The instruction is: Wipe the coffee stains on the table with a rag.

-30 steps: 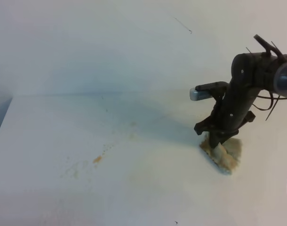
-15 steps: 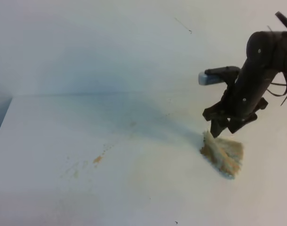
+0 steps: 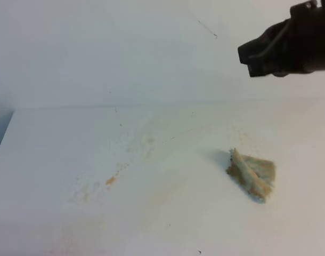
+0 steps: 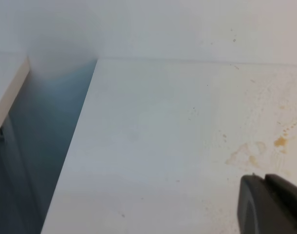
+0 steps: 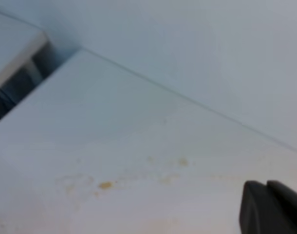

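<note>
The rag (image 3: 252, 173) lies crumpled on the white table (image 3: 168, 224) at the right, with nothing holding it. No large amber blotch of coffee stains shows; only faint smears and small orange-brown specks (image 3: 110, 180) lie left of centre, also in the left wrist view (image 4: 280, 142) and the right wrist view (image 5: 105, 185). My right arm (image 3: 290, 45) hangs high above the rag, apart from it. The right gripper (image 5: 266, 204) shows fingers pressed together and empty. The left gripper (image 4: 265, 202) is likewise shut and empty above the table, and out of the high view.
The table's left edge (image 4: 85, 112) drops to a dark gap beside a second white surface (image 4: 7, 92). A white wall (image 3: 125, 53) backs the table.
The right gripper has let go of the rag and risen up and to the right. The rag stays where it was left. The shadow over the table's middle is gone.
</note>
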Robot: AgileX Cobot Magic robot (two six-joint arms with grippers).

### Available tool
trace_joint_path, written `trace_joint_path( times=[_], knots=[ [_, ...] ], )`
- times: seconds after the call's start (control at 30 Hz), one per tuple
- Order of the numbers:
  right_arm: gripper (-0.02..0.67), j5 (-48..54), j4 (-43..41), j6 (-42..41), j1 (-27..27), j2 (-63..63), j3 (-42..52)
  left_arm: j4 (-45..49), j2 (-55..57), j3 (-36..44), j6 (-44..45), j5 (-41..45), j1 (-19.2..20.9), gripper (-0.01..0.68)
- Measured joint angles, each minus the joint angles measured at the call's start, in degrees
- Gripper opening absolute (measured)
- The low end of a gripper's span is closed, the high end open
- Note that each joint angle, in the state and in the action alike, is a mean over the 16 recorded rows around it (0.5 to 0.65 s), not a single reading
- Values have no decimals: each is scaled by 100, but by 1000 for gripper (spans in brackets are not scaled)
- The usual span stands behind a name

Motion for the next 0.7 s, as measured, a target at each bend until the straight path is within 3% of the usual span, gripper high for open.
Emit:
trace_joint_path(
  times=[0.3,0.7],
  knots=[
    [3,-1330,117,-192,786,-2371,2435,0,10,0,0,0,0,0],
    [3,-2515,-153,-124,909,-4069,4757,0,10,0,0,7,0,0]
  ],
)
